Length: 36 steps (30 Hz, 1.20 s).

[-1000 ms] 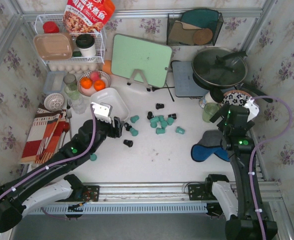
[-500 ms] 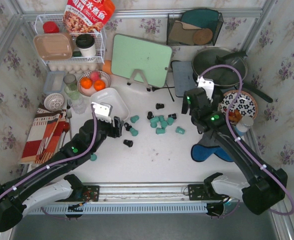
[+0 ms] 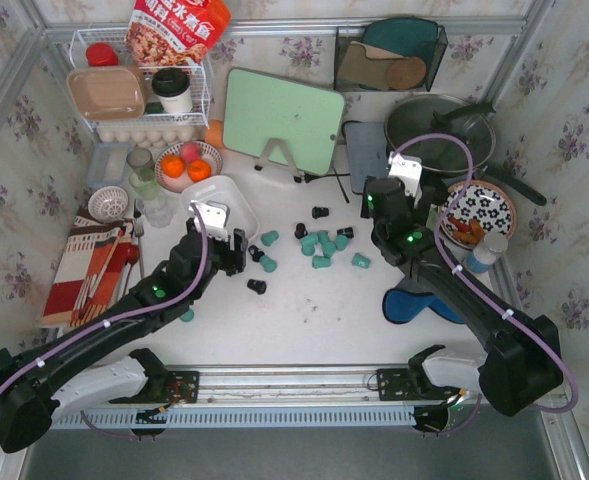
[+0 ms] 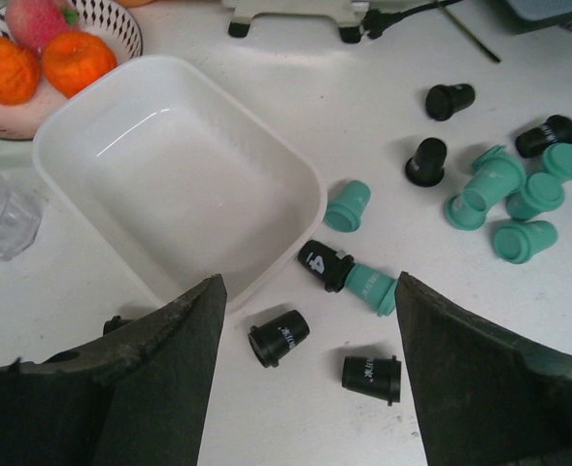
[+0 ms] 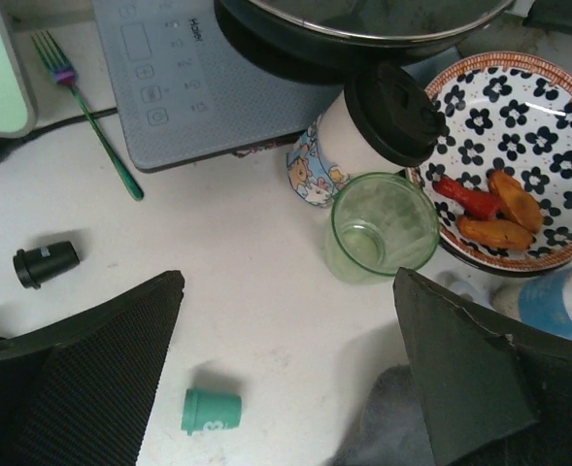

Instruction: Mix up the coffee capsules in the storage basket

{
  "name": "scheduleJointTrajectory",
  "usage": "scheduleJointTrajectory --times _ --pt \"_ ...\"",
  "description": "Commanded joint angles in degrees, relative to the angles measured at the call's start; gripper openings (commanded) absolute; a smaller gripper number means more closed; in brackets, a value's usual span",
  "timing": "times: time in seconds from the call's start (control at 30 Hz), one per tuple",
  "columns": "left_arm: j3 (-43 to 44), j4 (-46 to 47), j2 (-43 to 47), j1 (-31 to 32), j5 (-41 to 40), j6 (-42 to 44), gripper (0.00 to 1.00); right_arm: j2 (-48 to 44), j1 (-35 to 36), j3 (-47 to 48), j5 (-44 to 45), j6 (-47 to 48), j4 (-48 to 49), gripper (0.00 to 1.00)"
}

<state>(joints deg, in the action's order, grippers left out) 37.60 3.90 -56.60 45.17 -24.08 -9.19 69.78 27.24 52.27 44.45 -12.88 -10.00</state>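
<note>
Many coffee capsules [image 4: 487, 186] scattered beside the storage basket [image 4: 179, 184], off its right rim.
Both claws gape: left gripper [image 4: 307, 320] over its near corner, right gripper [image 5: 287, 291] above open tabletop [image 5: 256, 243].

This is a home-style kitchen, with floral wallpaper [image 3: 14, 200] lining the walls. A lidded pan [image 3: 439, 135] and an induction hob [image 3: 369, 160] stand at the back. A cutting board [image 3: 282, 118], eggs [image 3: 139, 132], oranges [image 4: 9, 68] and scattered coffee capsules [image 3: 324, 245] share the white worktop [image 3: 304, 310].

green board [image 3: 282, 118] | lidded pan [image 3: 439, 133] | floral bowl [image 5: 519, 105] beside green glass [image 5: 383, 231]
</note>
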Motion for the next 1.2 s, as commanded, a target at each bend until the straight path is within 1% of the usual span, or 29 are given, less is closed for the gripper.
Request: scheduleJointTrajectory --times 0.0,0.03,0.13,0.17,0.23,0.3,0.4,0.53,0.63,0.73,0.87,0.97,1.0,1.07,1.17 --pt "1.9 -2.3 -2.6 -0.9 -3.6 -3.5 0.9 -3.1 0.5 -7.2 -5.6 5.7 16.2 0.96" --pt "2.4 -2.8 -3.3 -1.3 -4.0 -3.8 0.94 -3.9 0.9 -9.8 -7.1 6.6 19.5 0.96" --pt "4.2 -4.3 -6.3 -2.7 -4.5 -2.6 0.94 -6.5 3.0 -17.7 -9.2 10.2 28.3 0.92" --pt "5.5 -5.9 -7.5 -3.3 -4.3 -2.1 0.94 -7.0 5.8 -19.8 -9.4 11.4 30.6 0.91" --pt "9.4 -11.4 -10.5 -4.3 -4.8 -1.5 0.93 -7.6 8.9 -23.3 -10.0 13.4 34.0 0.89" --pt "13.4 -17.2 -13.6 -5.8 -7.6 -3.4 0.92 -7.9 11.0 -25.9 -9.6 13.9 36.0 0.88" --pt "17.7 -23.8 -17.3 -10.6 -5.6 -6.8 0.88 -8.1 13.0 -28.3 -10.9 11.6 37.6 0.88" --pt "19.2 -27.7 -20.9 -19.9 0.0 -11.2 0.85 -8.4 13.8 -29.1 -15.0 8.5 36.9 0.85" --pt "19.7 -28.1 -23.1 -24.7 4.6 -12.1 0.84 -8.5 14.1 -28.0 -16.1 7.4 35.1 0.85" --pt "20.9 -27.2 -26.8 -27.6 9.8 -12.3 0.83 -9.2 14.2 -27.8 -18.8 6.3 34.2 0.85" --pt "23.4 -26.0 -31.7 -29.9 15.1 -12.5 0.73 -10.1 14.4 -27.7 -21.1 5.2 33.7 0.84" --pt "26.8 -26.9 -36.0 -30.7 16.4 -12.2 0.6 -10.8 14.5 -27.9 -22.0 5.0 33.7 0.84" --pt "27.8 -27.7 -37.5 -30.9 16.5 -12.2 0.57 -10.9 14.5 -27.9 -22.1 4.9 33.7 0.84" --pt "29.0 -28.5 -40.0 -31.4 17.2 -12.3 0.52 -11.2 14.5 -27.9 -22.0 5.0 33.6 0.84" --pt "29.4 -28.4 -42.1 -31.5 17.2 -12.2 0.49 -11.4 14.6 -27.9 -22.0 5.1 33.5 0.84"
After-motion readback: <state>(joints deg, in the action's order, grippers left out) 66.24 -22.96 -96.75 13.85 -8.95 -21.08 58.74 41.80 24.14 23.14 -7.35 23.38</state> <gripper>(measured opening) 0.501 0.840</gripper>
